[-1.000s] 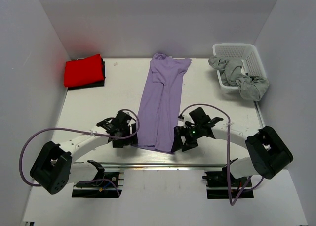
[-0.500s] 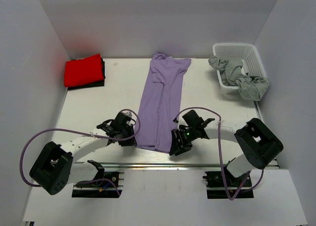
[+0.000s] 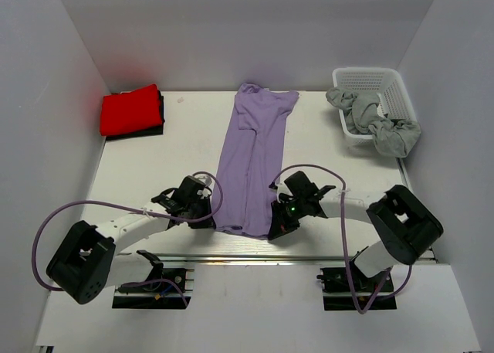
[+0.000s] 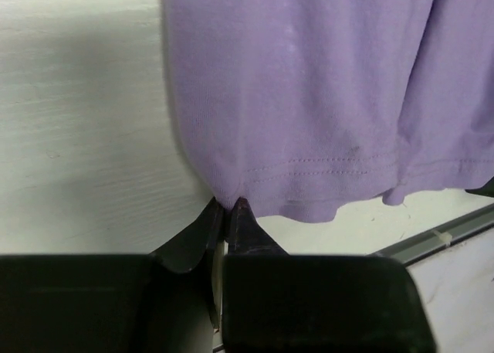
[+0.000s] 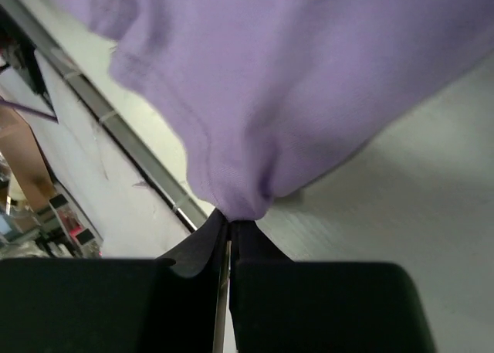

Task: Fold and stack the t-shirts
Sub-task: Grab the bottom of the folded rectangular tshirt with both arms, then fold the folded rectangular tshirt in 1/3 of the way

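Lavender shirt (image 3: 253, 164): folded lengthwise into a long narrow strip, flat down the middle of the table (image 3: 154, 168), collar end far, hem end at the near edge between the two arms. Plain soft knit, lightly creased, one fold line along its length. In the left wrist view, a double row of stitching along the hem, with a faint dark speck just above it. Left gripper (image 4: 228, 210): fingertips pinched together on the near left corner of the hem, cloth caught between them. Right gripper (image 5: 231, 223): fingertips likewise closed on the near right corner, cloth bunched into a small bulge at the tips; view somewhat blurred. Red shirt (image 3: 131, 110): plain bright red, folded into a compact squarish pad, far left corner of the table, resting on a dark layer (image 3: 158, 112) showing at its edges, well apart from the lavender shirt. Basket (image 3: 386, 79): white lattice, far right corner, grey cloth (image 3: 382, 129) spilling over its near rim.
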`<action>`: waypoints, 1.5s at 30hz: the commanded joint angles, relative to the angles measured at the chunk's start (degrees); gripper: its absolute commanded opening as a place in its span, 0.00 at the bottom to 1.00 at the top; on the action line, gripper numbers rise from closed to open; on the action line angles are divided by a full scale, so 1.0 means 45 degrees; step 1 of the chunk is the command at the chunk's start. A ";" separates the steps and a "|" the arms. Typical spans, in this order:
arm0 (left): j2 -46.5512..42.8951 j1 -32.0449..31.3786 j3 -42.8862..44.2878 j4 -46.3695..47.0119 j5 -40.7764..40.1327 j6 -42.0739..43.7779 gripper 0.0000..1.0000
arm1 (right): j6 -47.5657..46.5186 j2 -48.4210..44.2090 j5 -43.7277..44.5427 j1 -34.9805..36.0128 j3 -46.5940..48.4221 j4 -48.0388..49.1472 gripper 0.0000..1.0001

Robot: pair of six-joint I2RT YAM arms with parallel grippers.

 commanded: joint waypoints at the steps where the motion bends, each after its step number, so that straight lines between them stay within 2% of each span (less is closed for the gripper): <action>1: -0.0476 -0.0096 0.0050 -0.0489 0.1033 0.0478 0.00 | -0.1052 -0.1262 -0.0678 0.0241 -0.0293 0.0379 0.00; 4: -0.1432 -0.0214 0.0050 -0.1112 0.1874 0.0634 0.00 | -0.1328 -0.2259 -0.1187 0.0436 -0.0820 0.0205 0.00; 9: -0.2214 -0.0214 0.0927 -0.2814 0.1995 0.0870 0.00 | -0.1794 -0.3061 -0.1052 0.0690 -0.0997 -0.0303 0.00; 12: -0.2216 -0.0214 0.1046 -0.2193 0.1995 0.0870 0.00 | -0.2127 -0.3161 -0.0232 0.0612 -0.0609 -0.0401 0.00; 15: -0.1885 0.0059 0.1609 -0.1137 0.2131 0.0870 0.00 | -0.2169 -0.2928 0.1288 0.0534 0.0483 -0.0790 0.00; 16: -0.1690 0.0060 0.1825 -0.1135 0.1841 0.0870 0.00 | -0.2072 -0.2849 0.2355 0.0457 0.0836 -0.0831 0.00; 20: -0.0694 0.0060 0.3133 -0.0359 -0.0189 0.0870 0.00 | -0.1643 -0.1913 0.3946 -0.0149 0.1909 -0.0714 0.00; 24: 0.0730 0.0177 0.5062 -0.0003 -0.2100 0.0442 0.00 | -0.1174 -0.0878 0.4163 -0.0969 0.2811 -0.0539 0.00; 27: 0.2136 0.0411 0.6294 -0.0003 -0.2867 0.0323 0.00 | -0.1308 -0.0585 0.4299 -0.1671 0.3395 0.0085 0.00; 32: 0.4324 0.1035 0.8910 -0.0178 -0.3219 0.0947 0.00 | -0.1543 0.0312 0.4612 -0.2471 0.4509 0.0495 0.00; 37: 0.6314 0.1620 1.0633 -0.0178 -0.3220 0.1397 0.00 | -0.1739 0.1173 0.4612 -0.2981 0.6071 0.0575 0.00; 45: 0.8544 0.2578 1.3504 -0.0061 -0.2030 0.2198 0.00 | -0.2305 0.2814 0.4593 -0.3782 0.8396 0.0205 0.00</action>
